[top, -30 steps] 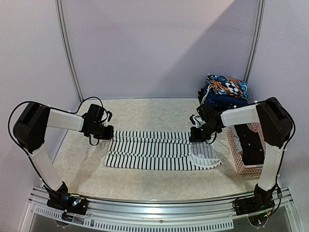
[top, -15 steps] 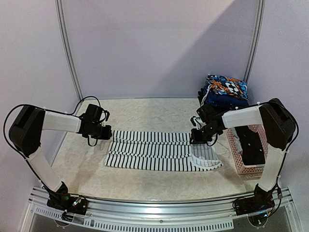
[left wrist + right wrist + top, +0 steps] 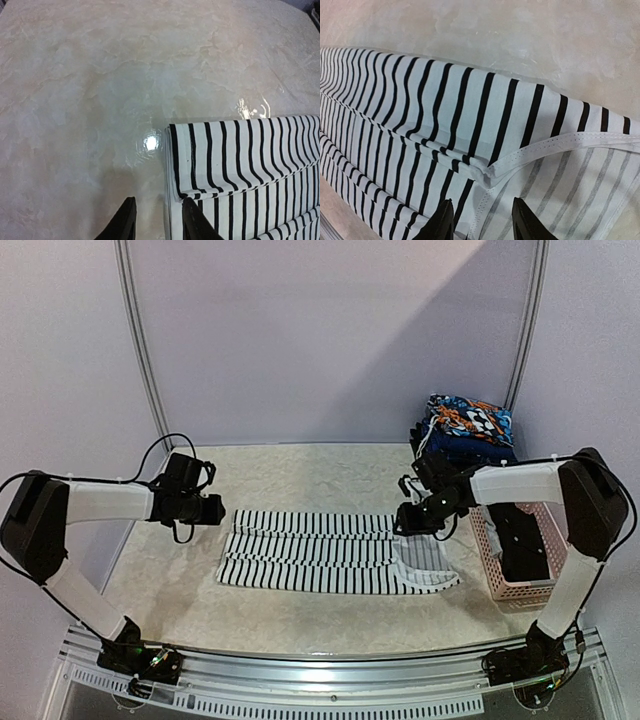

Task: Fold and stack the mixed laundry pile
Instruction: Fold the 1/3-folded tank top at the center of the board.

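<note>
Top external view, black-and-white striped fabric garment lying flat on pale marbled table, folded into a long band, long axis running left to right, curved hem end pointing right, left fingers apart beside its left end, right fingers apart above its right-end fold.

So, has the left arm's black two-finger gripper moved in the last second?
Yes. The left gripper pulled back leftward, away from the black-and-white striped garment's left edge, which stayed put.
</note>
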You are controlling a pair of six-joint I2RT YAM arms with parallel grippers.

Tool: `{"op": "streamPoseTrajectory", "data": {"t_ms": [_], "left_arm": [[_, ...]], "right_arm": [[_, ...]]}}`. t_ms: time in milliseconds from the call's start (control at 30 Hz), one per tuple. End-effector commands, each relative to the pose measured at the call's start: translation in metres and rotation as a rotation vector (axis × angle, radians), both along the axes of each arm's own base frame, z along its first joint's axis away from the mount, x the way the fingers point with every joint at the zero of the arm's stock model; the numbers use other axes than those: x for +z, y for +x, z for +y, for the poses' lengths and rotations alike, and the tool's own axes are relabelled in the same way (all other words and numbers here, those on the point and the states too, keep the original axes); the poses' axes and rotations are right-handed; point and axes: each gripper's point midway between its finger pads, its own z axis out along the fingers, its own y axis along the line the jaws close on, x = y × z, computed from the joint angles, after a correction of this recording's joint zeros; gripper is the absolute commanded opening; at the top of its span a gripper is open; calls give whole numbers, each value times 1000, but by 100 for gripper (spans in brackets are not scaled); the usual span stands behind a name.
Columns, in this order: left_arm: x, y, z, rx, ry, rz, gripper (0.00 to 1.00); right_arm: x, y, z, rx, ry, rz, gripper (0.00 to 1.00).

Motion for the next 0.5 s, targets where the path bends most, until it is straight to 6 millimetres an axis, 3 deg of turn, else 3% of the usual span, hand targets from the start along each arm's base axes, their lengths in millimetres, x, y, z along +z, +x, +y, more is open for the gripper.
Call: {"op": "streamPoseTrajectory", "data": {"t_ms": [0, 233, 367, 467], "left_arm": [[16, 1, -8, -10, -14, -45, 32], [21, 9, -50, -125, -44, -50, 32], [14, 16, -73, -170, -50, -33, 31], [2, 20, -85, -192, -44, -2, 30]], "right_arm": [[31, -2, 8, 21, 44, -61, 42], [50, 18, 27, 31, 117, -114, 39], [45, 31, 41, 33, 154, -111, 31], [30, 38, 48, 30, 153, -85, 26]]}}
